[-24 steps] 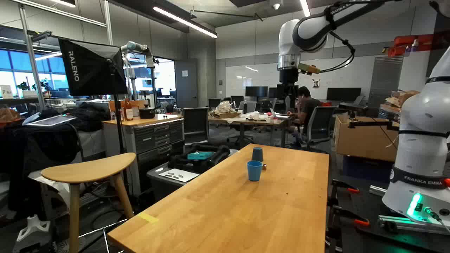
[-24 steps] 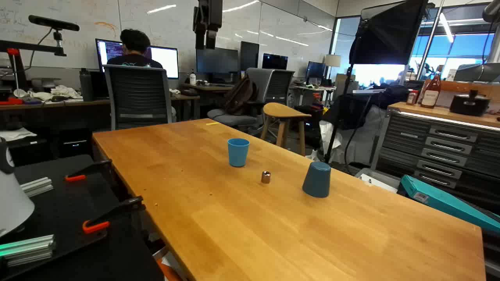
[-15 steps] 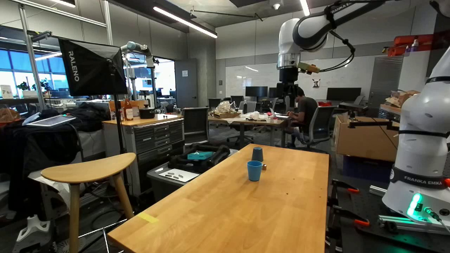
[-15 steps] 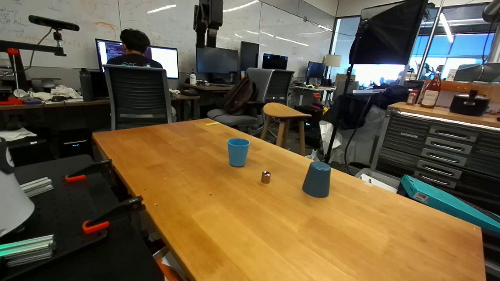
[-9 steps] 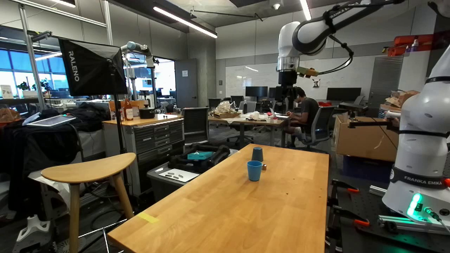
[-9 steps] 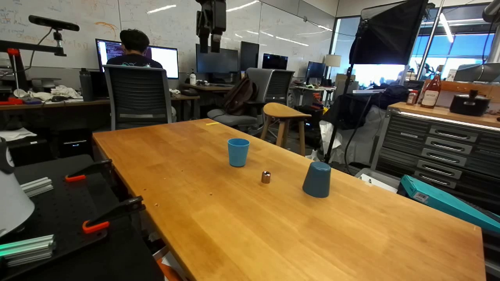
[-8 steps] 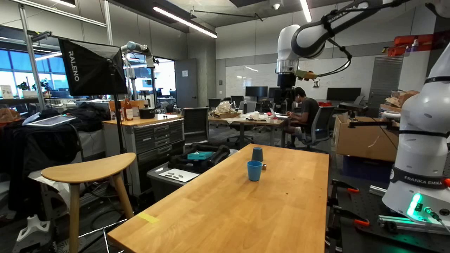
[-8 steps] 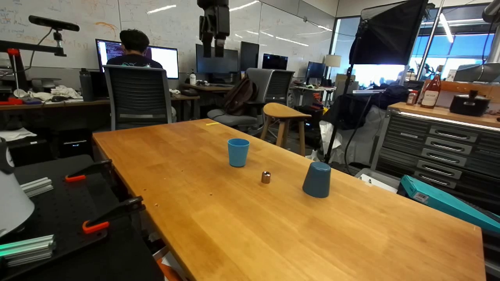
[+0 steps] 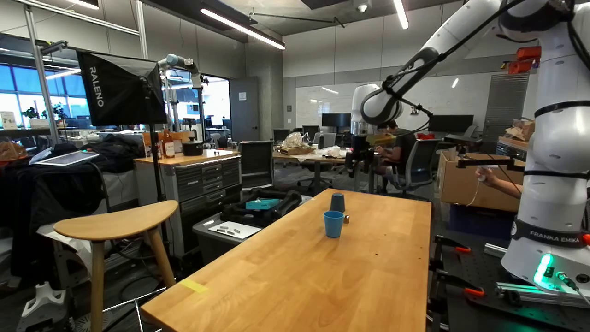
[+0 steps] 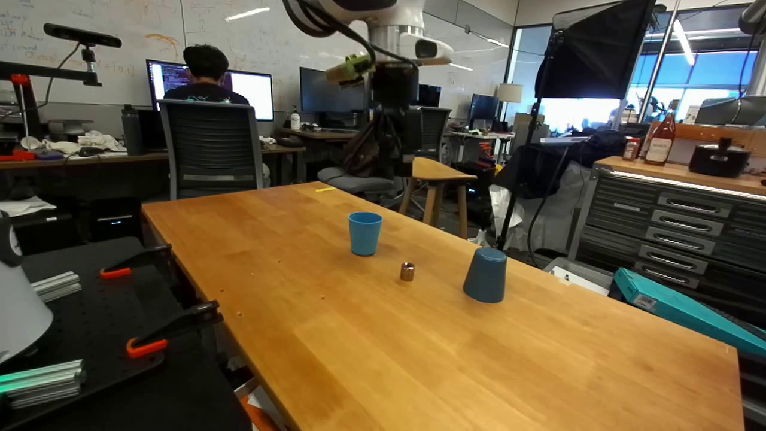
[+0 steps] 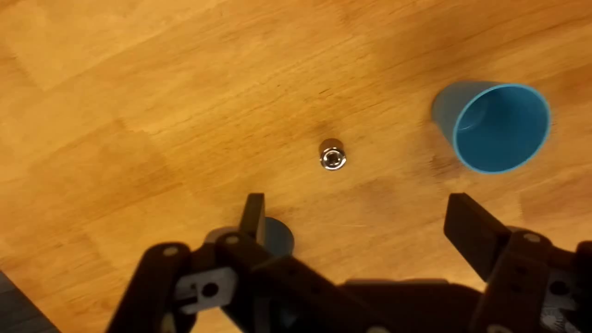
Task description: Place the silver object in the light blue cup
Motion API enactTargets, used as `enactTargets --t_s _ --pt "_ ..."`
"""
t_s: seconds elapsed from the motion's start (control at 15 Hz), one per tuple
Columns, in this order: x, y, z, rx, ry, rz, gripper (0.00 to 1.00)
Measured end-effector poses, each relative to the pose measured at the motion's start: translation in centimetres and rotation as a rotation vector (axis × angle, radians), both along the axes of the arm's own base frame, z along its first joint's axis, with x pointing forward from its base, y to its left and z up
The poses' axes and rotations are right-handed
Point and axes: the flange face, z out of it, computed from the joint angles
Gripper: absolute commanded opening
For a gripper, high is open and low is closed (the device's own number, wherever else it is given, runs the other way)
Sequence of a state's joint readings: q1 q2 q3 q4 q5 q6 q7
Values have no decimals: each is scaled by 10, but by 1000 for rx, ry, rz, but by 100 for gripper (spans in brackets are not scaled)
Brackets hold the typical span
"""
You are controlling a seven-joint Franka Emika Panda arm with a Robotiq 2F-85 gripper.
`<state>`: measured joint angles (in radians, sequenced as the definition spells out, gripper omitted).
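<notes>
wrist view: silver socket [image 11: 332, 155] stands loose on the wooden table [image 11: 185, 69], light blue cup [image 11: 497, 132] at 2–3 o'clock from it. gripper [image 11: 357, 201] spread wide, holding nothing. looks like approach stage; grasp, lift and drop-in all to do.

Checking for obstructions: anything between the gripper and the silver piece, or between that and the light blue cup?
Nothing visible stands between the gripper and the silver piece, or between it and the light blue cup. The darker cup stands on the piece's other side.
</notes>
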<state>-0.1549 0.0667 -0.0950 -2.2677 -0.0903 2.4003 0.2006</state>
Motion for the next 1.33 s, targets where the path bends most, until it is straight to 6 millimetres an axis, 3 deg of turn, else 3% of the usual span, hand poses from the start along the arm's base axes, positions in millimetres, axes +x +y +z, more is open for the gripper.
enactTargets --t_s 0.27,0.47,0.6,0.8,1.33 --pt "28 -34 -69 4 41 -62 100" --pt "43 -39 -116 12 47 -92 100" --pt "51 -38 -138 21 36 -108 100" --pt "61 -28 -156 32 23 -119 100" --pt "62 4 -169 39 36 -114 100"
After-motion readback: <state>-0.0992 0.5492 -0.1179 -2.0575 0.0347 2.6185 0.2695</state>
